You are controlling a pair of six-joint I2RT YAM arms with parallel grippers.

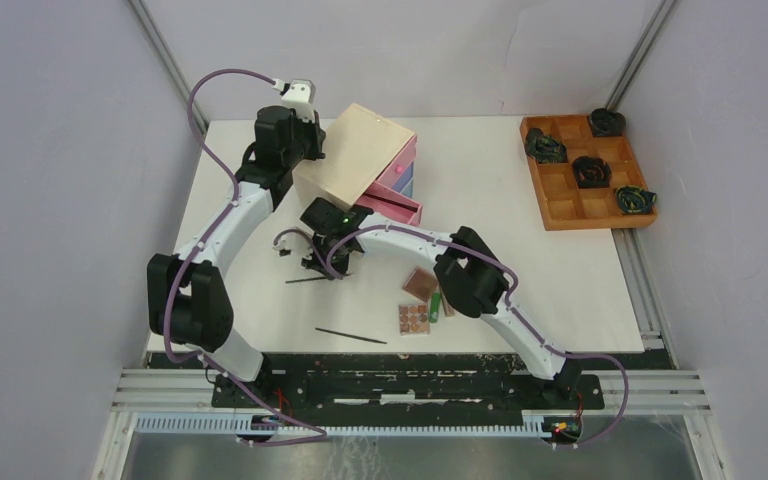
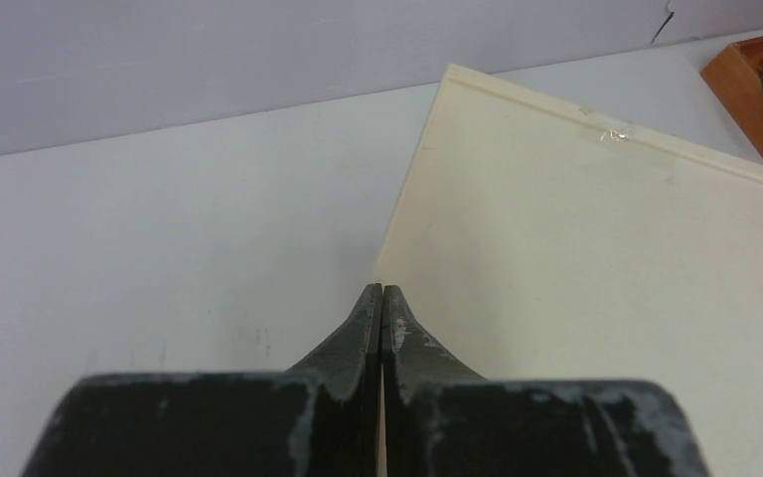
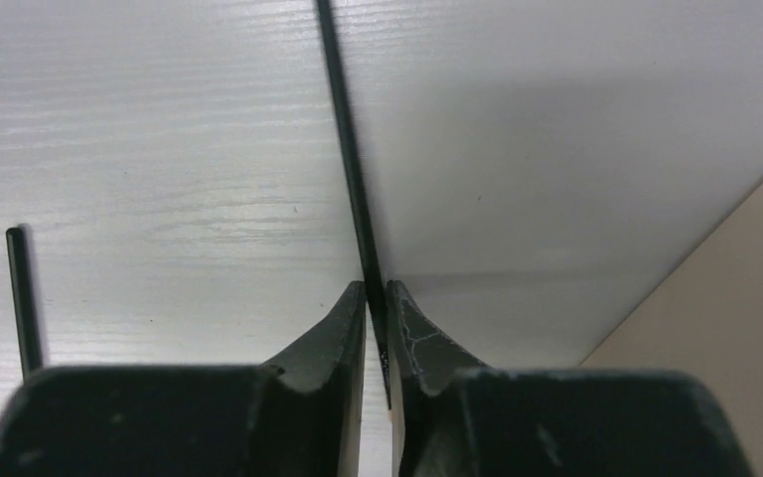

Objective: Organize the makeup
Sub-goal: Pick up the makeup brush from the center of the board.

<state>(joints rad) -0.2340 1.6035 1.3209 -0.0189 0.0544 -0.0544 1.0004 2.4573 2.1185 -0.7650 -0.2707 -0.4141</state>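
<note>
Near edge, centre: second black stick (image 1: 350, 336) lies loose. Just right of it are a brown palette (image 1: 414, 319), then another palette (image 1: 420, 285) and a green tube (image 1: 434, 305), both beside the R forearm.

Mid-table, left of centre: right gripper (image 3: 378, 293) is clamped on the thin black stick (image 3: 353, 179) near one end, the rest poking out ahead. Can't tell if it's off the white table (image 1: 560, 270).

Judgement: stick is v. light, stiff, thin & smooth, so prob. pivots or slips in an end pinch. A mid-length grip would be steadier.

R arm reaches low across to the left, wrist pitched down.

Far-left corner: left gripper (image 2: 381, 290) has fingers pressed together, nothing between, at the top edge of the pale wooden chest (image 2: 596, 278). Its pink drawer (image 1: 392, 205) is pulled open. L arm is extended far, elbow bent.
</note>
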